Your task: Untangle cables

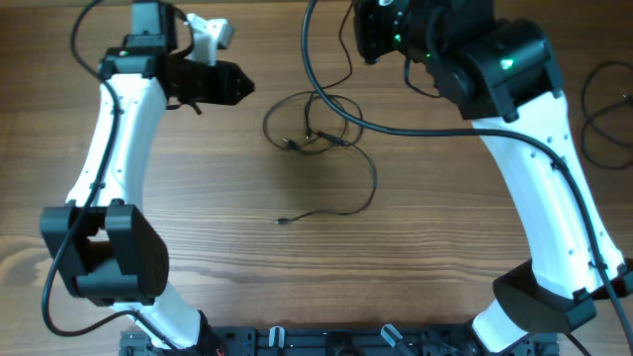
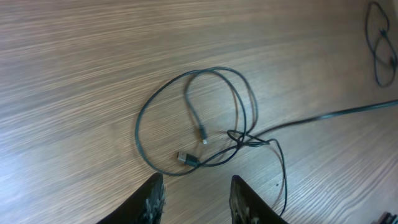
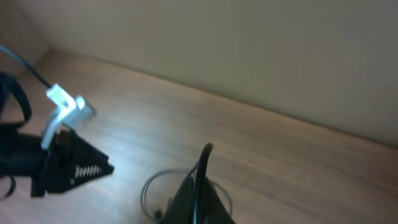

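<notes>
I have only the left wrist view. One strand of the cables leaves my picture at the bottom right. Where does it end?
Observer: Overhead, that strand curves toward the near side of the table and ends in a small free plug, lying alone.
Operator: Where is the right gripper?
Observer: At the far side, beyond the cables; the right gripper has its jaws shut.
Operator: Does my left gripper touch the cables?
Observer: No. Overhead, the left gripper points at them from their left, bare table showing between.
</notes>
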Action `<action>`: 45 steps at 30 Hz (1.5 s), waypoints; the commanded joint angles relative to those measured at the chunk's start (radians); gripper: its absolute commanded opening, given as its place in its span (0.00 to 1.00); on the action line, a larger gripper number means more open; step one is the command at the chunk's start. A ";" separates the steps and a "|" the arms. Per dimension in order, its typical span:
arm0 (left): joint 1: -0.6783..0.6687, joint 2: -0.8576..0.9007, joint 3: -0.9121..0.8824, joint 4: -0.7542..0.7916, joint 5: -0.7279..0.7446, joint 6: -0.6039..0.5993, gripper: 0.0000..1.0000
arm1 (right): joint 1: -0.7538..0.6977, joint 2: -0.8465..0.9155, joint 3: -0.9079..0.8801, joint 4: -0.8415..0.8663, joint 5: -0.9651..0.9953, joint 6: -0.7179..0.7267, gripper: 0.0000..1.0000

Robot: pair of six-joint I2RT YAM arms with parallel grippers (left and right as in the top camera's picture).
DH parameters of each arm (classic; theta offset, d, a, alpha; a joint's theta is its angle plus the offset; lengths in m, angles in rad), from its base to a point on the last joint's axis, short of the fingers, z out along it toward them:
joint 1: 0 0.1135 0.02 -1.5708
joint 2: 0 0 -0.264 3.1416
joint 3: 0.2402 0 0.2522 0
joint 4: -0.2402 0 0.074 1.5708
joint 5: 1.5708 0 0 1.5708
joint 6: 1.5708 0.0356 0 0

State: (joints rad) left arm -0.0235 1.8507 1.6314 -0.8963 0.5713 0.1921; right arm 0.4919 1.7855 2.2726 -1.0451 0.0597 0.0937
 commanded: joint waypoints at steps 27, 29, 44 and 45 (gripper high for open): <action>-0.322 0.078 0.005 0.018 0.379 0.355 0.30 | -0.035 -0.145 0.056 -0.115 0.156 0.048 0.04; -0.323 0.080 0.005 0.033 0.379 0.354 0.33 | -0.035 -0.145 0.056 -0.109 0.136 0.051 0.04; -0.372 0.193 0.005 0.122 0.338 0.354 0.13 | -0.035 -0.146 0.056 -0.109 0.104 0.065 0.04; -0.371 0.193 0.005 0.122 0.327 0.354 0.10 | -0.035 -0.145 0.056 -0.110 0.104 0.065 0.04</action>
State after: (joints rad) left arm -0.3946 2.0388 1.6314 -0.7765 0.9203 0.5369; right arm 0.4591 1.6470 2.3131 -1.1606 0.1764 0.1387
